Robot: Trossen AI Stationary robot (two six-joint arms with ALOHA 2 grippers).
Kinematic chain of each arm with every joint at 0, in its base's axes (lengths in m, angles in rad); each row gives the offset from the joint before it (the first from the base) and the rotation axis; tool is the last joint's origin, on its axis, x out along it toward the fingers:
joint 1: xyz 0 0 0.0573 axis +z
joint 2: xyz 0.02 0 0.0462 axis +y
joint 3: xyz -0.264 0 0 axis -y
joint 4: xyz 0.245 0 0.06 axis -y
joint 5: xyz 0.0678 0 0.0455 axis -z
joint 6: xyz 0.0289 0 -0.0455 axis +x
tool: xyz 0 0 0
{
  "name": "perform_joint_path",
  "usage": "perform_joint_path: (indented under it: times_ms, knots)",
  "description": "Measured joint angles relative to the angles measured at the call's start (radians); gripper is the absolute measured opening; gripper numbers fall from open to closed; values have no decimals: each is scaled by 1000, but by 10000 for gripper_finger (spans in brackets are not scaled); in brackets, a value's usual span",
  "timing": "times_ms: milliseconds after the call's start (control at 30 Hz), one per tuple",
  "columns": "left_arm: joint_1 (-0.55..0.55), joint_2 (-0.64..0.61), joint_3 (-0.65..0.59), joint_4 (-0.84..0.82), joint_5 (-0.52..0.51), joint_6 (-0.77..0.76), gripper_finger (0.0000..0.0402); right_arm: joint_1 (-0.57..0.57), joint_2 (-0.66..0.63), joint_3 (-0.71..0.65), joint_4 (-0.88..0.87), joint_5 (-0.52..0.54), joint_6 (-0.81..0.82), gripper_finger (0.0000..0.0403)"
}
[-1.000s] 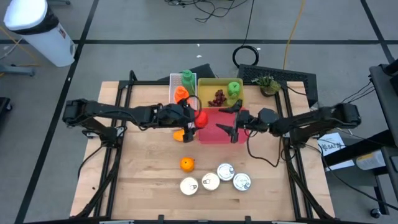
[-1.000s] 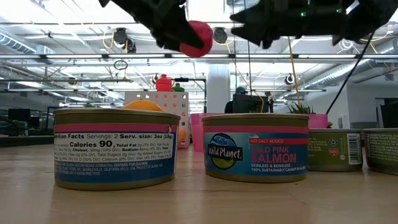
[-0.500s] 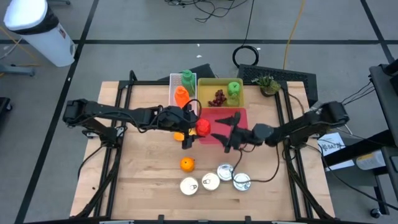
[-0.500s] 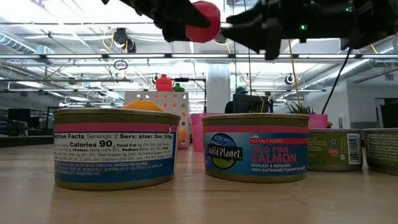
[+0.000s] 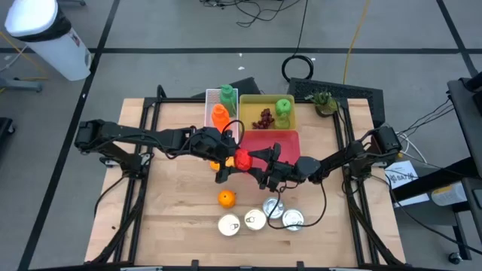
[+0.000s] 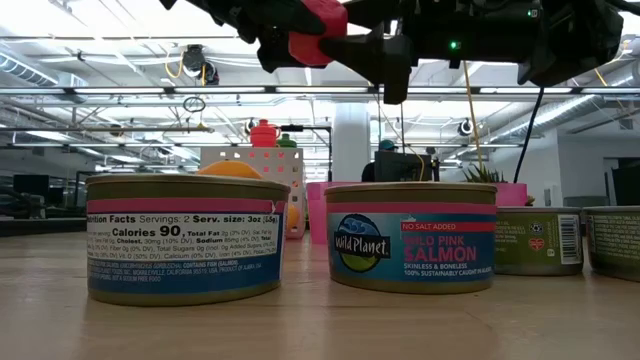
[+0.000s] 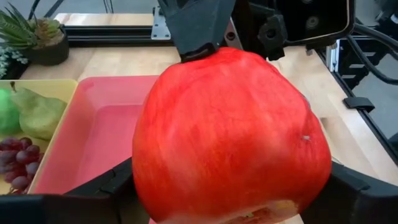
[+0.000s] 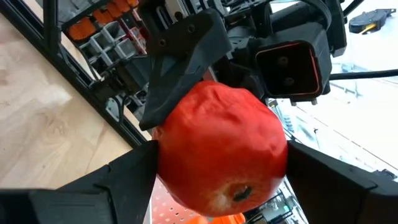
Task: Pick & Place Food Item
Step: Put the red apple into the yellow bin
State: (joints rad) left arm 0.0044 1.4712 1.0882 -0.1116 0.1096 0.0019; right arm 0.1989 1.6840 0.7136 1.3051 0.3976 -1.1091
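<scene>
Both arms reached in level above mid-table, meeting tip to tip near the pink tray (image 5: 280, 140). Left gripper (image 5: 230, 159) clamped on the red apple (image 5: 242, 159) — fruit held aloft, clear of the wood. Right gripper (image 5: 262, 167) extended from the opposite side, fingers spread wide and flanking the same apple; contact could not be judged. Cans (image 5: 254, 220) and orange (image 5: 226, 198) below.
</scene>
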Motion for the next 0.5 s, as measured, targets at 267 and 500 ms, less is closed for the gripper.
perform_joint_path:
  times_ms: [267, 500]
  knots:
    - [1, 2, 0, 2, 31, -23, 326, 8, 0, 4, -10, -4, 62, 278]
    - [4, 0, 0, 49, 8, 31, 354, 2, -1, 13, -7, 73, 132, 273]
